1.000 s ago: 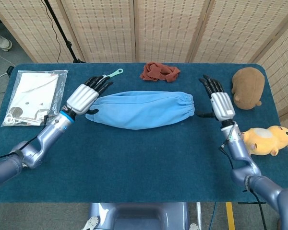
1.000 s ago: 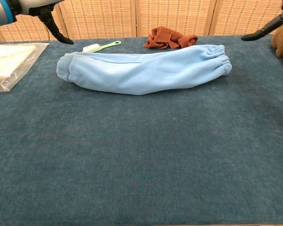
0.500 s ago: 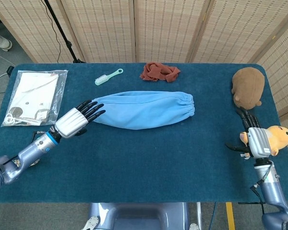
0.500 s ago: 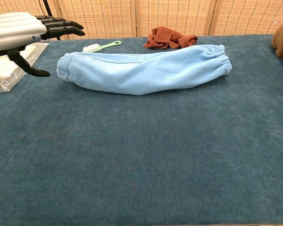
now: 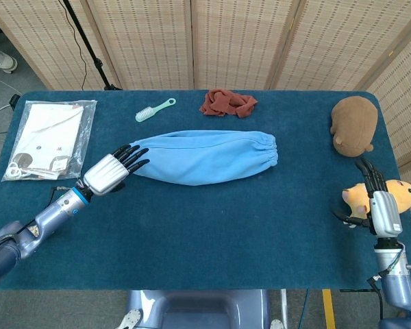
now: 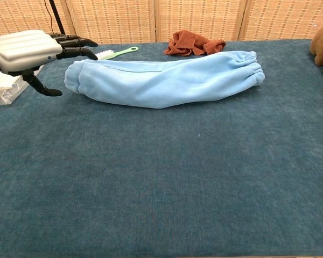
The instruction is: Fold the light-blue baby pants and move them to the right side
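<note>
Cut off: right hand [image 5: 382, 209] spread, empty, absent from chest view.
Left hand [image 5: 112, 170]: spread, empty.
Surface: blue tabletop [image 5: 212, 226]; wicker screens [image 5: 240, 41] behind.

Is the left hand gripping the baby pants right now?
No: in the head view the left hand lies open with fingers outstretched just off the left end of the light-blue baby pants, holding nothing.

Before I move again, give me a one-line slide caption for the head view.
Pants lie lengthwise mid-table; open left robot hand at their left end, right robot hand by the yellow plush.
</note>
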`<state>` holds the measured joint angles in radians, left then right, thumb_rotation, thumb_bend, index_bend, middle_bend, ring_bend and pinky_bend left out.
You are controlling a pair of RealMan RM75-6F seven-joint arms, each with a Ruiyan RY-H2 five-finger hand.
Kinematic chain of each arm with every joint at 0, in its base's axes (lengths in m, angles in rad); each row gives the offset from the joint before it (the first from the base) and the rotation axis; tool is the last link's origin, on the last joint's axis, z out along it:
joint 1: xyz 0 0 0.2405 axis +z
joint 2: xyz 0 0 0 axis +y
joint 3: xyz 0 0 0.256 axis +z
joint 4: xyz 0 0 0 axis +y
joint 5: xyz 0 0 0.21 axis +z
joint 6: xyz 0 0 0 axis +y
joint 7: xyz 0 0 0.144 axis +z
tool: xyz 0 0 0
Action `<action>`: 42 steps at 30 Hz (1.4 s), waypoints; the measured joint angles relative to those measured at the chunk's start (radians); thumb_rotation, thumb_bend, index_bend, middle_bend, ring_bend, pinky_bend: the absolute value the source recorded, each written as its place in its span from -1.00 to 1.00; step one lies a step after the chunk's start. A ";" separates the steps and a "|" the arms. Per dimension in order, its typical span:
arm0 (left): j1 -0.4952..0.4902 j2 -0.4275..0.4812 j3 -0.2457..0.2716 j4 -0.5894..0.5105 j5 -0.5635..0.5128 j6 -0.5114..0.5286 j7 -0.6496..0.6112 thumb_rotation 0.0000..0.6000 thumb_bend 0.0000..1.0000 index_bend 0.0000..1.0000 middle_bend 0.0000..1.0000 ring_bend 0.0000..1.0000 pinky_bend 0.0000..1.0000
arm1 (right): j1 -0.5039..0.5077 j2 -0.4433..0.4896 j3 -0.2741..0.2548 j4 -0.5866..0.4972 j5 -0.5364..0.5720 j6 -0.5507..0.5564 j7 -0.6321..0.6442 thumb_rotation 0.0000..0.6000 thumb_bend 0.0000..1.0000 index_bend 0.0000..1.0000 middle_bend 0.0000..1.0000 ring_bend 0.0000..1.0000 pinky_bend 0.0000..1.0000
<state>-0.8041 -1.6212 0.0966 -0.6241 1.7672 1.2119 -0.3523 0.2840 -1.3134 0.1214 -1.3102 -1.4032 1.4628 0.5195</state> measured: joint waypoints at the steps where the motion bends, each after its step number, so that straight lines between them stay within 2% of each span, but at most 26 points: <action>1: 0.001 -0.011 0.003 0.020 0.000 -0.004 -0.005 1.00 -0.57 -0.65 -1.00 -0.98 -0.69 | -0.001 0.001 0.000 -0.001 -0.002 0.000 -0.004 1.00 -1.00 -0.96 -1.00 -1.00 -0.97; 8: -0.002 -0.072 0.017 0.127 -0.001 -0.035 -0.025 1.00 -0.57 -0.60 -0.97 -0.95 -0.69 | -0.009 0.003 0.001 -0.021 -0.022 0.001 -0.019 1.00 -1.00 -0.94 -1.00 -1.00 -0.97; 13: -0.016 -0.127 0.020 0.212 -0.009 -0.082 -0.037 1.00 -0.59 -0.68 -0.97 -0.95 -0.69 | -0.012 0.005 0.008 -0.033 -0.027 -0.003 -0.011 1.00 -1.00 -0.94 -1.00 -1.00 -0.97; 22: -0.058 -0.238 0.013 0.360 -0.039 -0.177 -0.073 1.00 -0.60 -0.69 -0.97 -0.96 -0.69 | -0.020 0.015 0.023 -0.044 -0.034 -0.016 0.032 1.00 -1.00 -0.94 -1.00 -1.00 -0.97; 36: -0.074 -0.299 -0.007 0.435 -0.081 -0.201 -0.070 1.00 -0.60 -0.69 -0.97 -0.96 -0.69 | -0.033 0.017 0.035 -0.062 -0.063 0.013 0.043 1.00 -1.00 -0.93 -1.00 -1.00 -0.97; 42: -0.084 -0.322 -0.024 0.453 -0.109 -0.239 -0.072 1.00 -0.60 -0.66 -0.96 -0.91 -0.62 | -0.040 0.019 0.039 -0.072 -0.074 0.028 0.049 1.00 -1.00 -0.92 -1.00 -1.00 -0.97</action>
<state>-0.8883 -1.9435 0.0722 -0.1715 1.6586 0.9728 -0.4242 0.2443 -1.2940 0.1606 -1.3827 -1.4771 1.4903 0.5687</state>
